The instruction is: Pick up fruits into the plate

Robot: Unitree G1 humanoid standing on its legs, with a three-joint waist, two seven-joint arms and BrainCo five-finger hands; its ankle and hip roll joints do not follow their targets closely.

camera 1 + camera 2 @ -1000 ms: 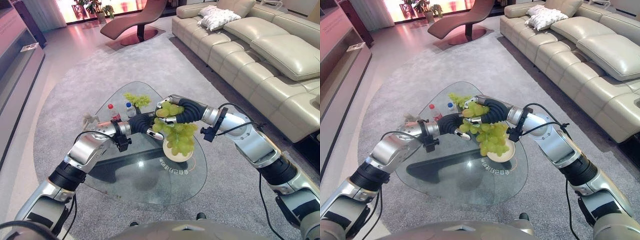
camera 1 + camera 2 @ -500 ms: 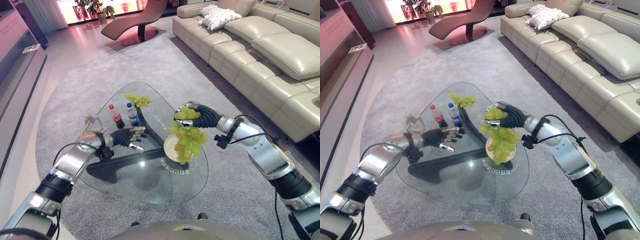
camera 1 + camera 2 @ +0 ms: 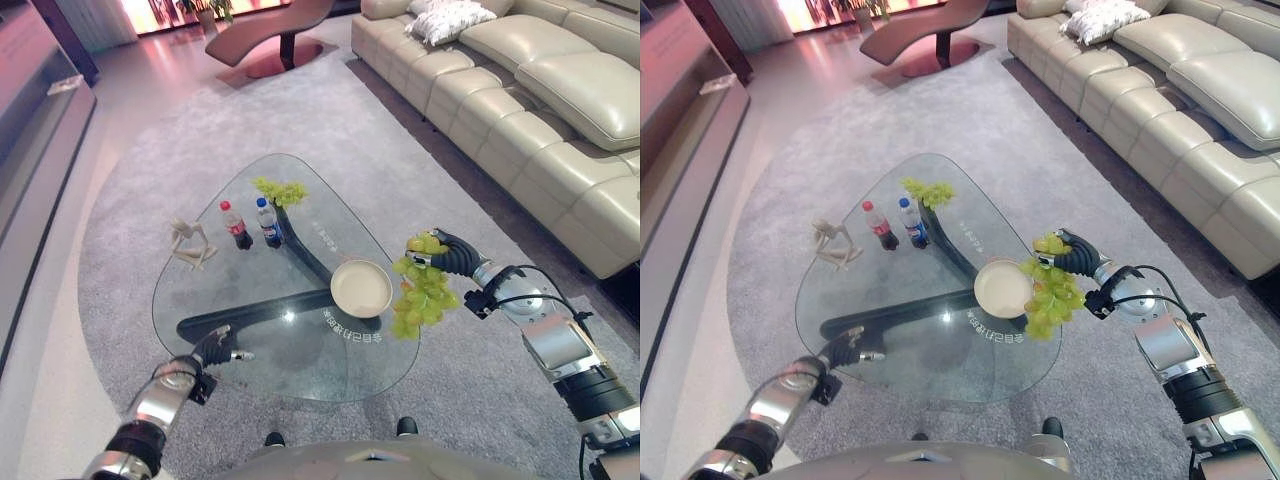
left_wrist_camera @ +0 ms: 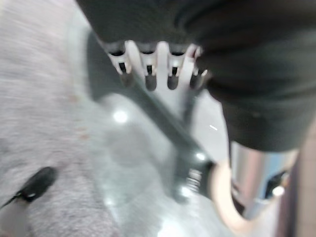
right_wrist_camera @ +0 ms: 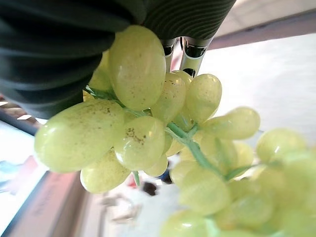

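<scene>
My right hand [image 3: 447,254] grips the grape bunch [image 3: 421,292] by its top, cluster hanging lengthwise just beside the plate [image 3: 361,288] toward my right; left hand [image 3: 216,347], fingers relaxed, idles farther off.

right hand [image 3: 447,254] fingers behind grape bunch [image 3: 421,294]

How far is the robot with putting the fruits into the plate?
Nothing looks done: the plate is bare. In hand: the right hand is shut on a grape bunch that hangs beside the plate, at the glass table edge. Left: this bunch and a second bunch at the far end. The left hand is idle.
</scene>
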